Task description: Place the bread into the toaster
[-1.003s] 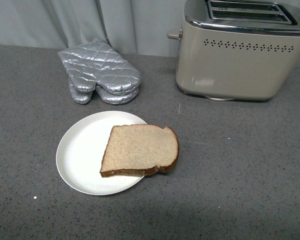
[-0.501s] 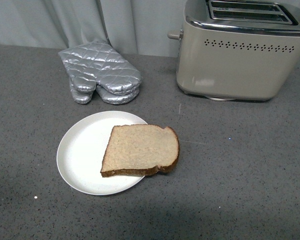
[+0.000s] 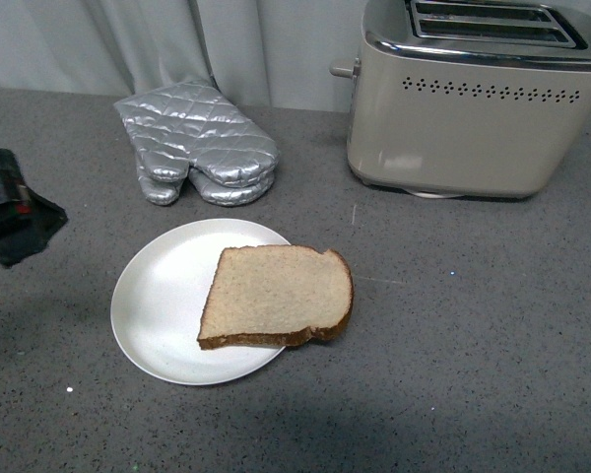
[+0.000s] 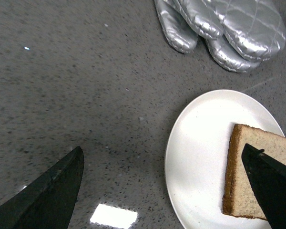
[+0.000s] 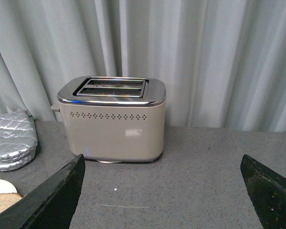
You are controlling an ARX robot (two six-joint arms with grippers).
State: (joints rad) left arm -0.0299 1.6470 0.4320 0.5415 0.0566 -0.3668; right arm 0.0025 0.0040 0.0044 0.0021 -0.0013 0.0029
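Observation:
The bread (image 3: pixel 276 296) lies flat on the right part of a white plate (image 3: pixel 158 296), its rounded end overhanging the rim. The beige-and-chrome toaster (image 3: pixel 473 108) stands at the back right, both slots empty, with its lever knob on its left side. My left gripper (image 3: pixel 10 207) shows at the left edge, open and empty, left of the plate. In the left wrist view the gripper (image 4: pixel 161 148) is open above the plate's rim (image 4: pixel 200 143), with the bread (image 4: pixel 240 186) by one finger. My right gripper (image 5: pixel 162 157) is open and empty, facing the toaster (image 5: pixel 112 124) from a distance.
A silver quilted oven mitt (image 3: pixel 197 143) lies at the back left, behind the plate; it also shows in the left wrist view (image 4: pixel 229 28) and the right wrist view (image 5: pixel 12 138). Grey curtains hang behind the grey speckled counter.
My left gripper has come into the front view at the left edge. The bread, plate, mitt and toaster have not moved.

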